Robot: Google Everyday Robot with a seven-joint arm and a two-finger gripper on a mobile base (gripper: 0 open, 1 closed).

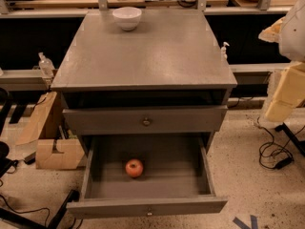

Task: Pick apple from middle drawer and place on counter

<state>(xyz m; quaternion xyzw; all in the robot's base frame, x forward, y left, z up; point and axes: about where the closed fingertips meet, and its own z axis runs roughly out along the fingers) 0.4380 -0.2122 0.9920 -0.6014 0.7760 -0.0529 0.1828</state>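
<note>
The red apple (134,168) with a yellowish patch lies on the floor of the middle drawer (171,178), left of centre. The drawer is pulled fully open, and its front panel with a small knob (149,212) is near the bottom edge of the view. The grey counter (147,56) is the top of the cabinet above it. My gripper is in view. Only a white and cream part of it shows at the right edge, level with the counter and well away from the apple.
A white bowl (127,17) stands at the back of the counter. The upper drawer front with a brass knob (146,121) is shut above the open drawer. Cardboard (52,142) lies on the floor to the left, cables (274,151) to the right.
</note>
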